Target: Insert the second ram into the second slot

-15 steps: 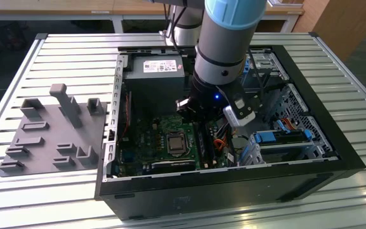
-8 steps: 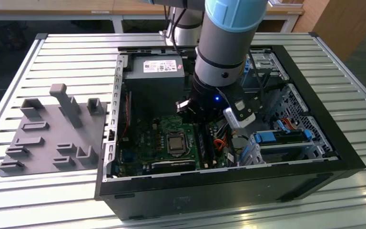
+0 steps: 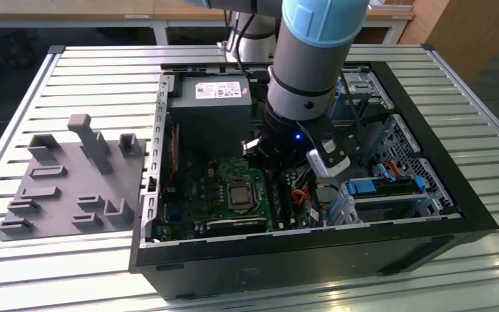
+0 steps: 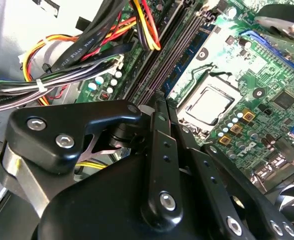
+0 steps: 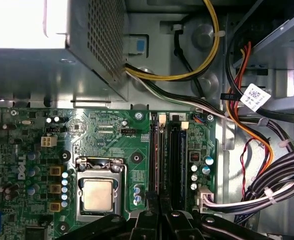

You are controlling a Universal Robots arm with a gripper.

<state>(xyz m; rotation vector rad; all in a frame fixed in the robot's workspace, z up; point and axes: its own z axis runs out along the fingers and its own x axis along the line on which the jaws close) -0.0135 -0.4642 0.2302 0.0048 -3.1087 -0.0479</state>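
Presently, inside the open computer case on the counter, the gripper hangs low over the ram slots, at 3 o'clock of the CPU socket in the exterior view. Its fingers are pressed together; whether they nip anything cannot be told. The second ram, a blue stick, stands on edge in the slot bank just beyond the fingertips. Judged risks: with one end high or the notch misaligned, downward force could bend the stick or flex the board. The cable bundle, at 3 o'clock of the slots, could snag the fingers.
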